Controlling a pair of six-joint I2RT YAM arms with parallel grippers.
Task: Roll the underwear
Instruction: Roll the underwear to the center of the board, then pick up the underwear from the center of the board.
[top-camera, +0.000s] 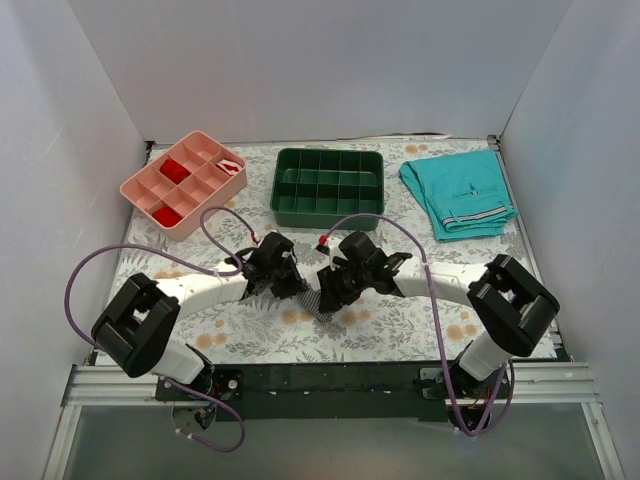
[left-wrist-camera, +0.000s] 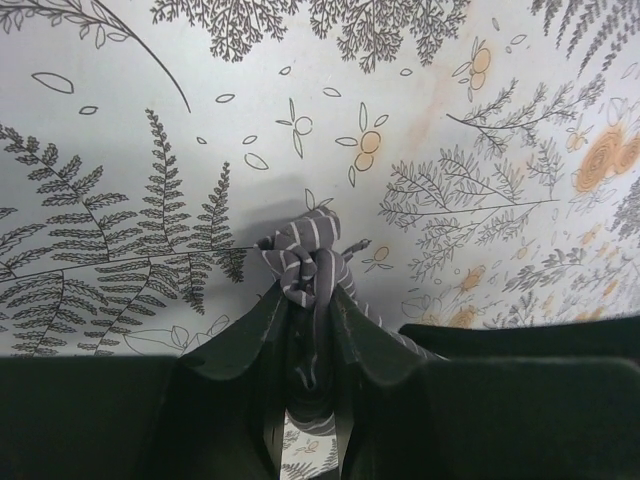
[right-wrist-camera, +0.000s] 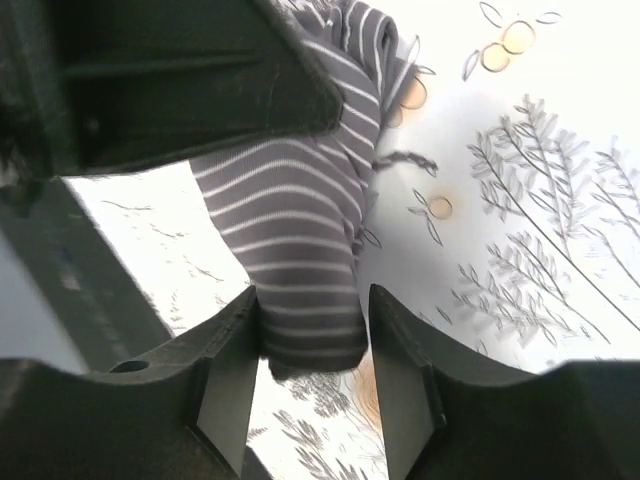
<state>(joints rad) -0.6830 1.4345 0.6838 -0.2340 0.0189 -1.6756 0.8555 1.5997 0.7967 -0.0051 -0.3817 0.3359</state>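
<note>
Left gripper (left-wrist-camera: 308, 305) pinches a bunched tuft of the striped underwear (left-wrist-camera: 303, 255) tight; right gripper (right-wrist-camera: 312, 310) opens with the cloth's other end between both fingers.

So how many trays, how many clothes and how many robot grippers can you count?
Trays: 2 (pink tray, green tray)
Clothes: 5 (grey striped underwear, teal shorts, three folded red items in the pink tray)
Grippers: 2 (left gripper, right gripper)
Total: 9
</note>
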